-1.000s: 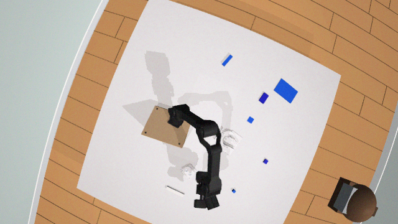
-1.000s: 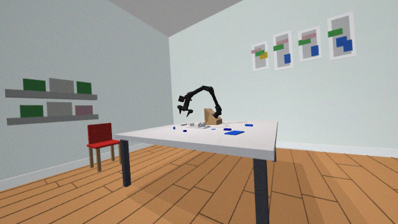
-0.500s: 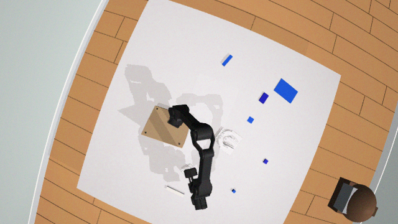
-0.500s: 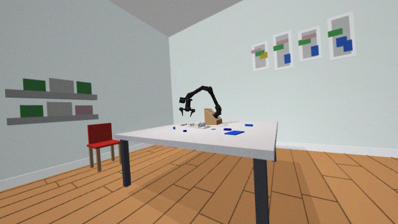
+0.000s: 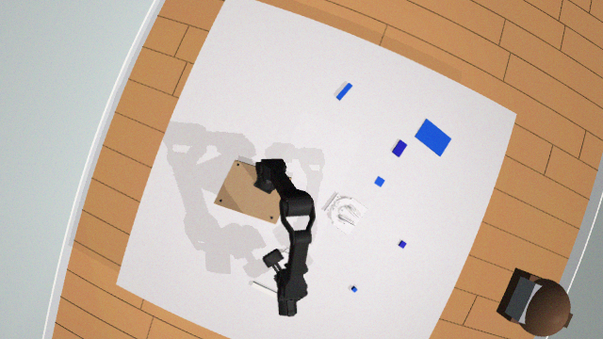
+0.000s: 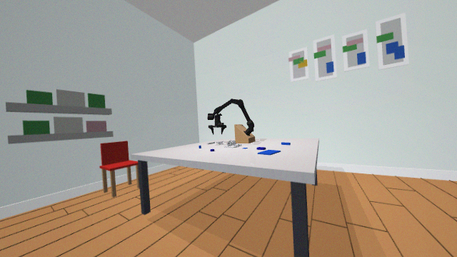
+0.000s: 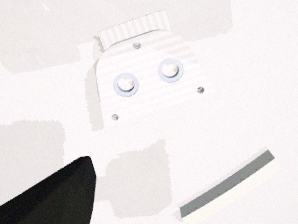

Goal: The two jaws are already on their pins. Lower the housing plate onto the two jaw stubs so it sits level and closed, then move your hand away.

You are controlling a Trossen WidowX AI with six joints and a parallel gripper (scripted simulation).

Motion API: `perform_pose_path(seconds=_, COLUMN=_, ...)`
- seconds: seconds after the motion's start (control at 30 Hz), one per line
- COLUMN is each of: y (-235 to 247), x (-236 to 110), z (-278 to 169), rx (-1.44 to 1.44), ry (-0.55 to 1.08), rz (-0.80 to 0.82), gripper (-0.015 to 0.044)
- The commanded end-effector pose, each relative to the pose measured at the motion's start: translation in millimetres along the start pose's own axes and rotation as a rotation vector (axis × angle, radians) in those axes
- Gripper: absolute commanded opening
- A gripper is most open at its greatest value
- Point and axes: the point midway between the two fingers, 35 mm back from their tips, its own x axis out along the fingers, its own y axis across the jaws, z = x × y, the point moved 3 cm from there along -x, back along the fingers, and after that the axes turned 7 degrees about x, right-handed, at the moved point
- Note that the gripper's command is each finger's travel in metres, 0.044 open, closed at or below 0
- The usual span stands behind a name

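The white housing plate (image 7: 146, 100) lies on the table in the wrist view, with two pale-ringed round holes, three small grey dots and a ribbed strip along one edge. In the top view the arm mostly covers it. The pale jaw assembly (image 5: 346, 212) lies apart from it, right of the arm; its curved parts are too small to tell the jaws and stubs apart. My gripper (image 6: 218, 132) points down, open and empty, well above the table. One black finger shows at the lower left of the wrist view, beside the plate and not touching it.
A pale bar with a grey side (image 5: 264, 286) (image 7: 227, 184) lies near the plate. A large blue plate (image 5: 432, 137) (image 6: 269, 152), a blue bar (image 5: 344, 91) (image 6: 285, 143) and several small blue blocks lie farther off. The arm stands on a wooden base (image 5: 236, 193) (image 6: 243, 135).
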Motion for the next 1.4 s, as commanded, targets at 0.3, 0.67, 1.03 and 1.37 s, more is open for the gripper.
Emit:
perform_pose_path(seconds=0.3, y=15.4, x=3.6, z=-5.0, rx=-0.16, ry=-0.088, rz=0.03, gripper=0.044)
perform_pose_path(seconds=0.67, y=19.5, x=42.7, z=-0.8, rx=-0.161, ry=-0.089, rz=0.031, gripper=0.044)
perform_pose_path(seconds=1.03, y=19.5, x=42.7, z=-0.8, rx=-0.161, ry=-0.089, rz=0.031, gripper=0.044)
perform_pose_path(seconds=1.37, y=19.5, x=42.7, z=-0.8, rx=-0.161, ry=-0.089, rz=0.031, gripper=0.044)
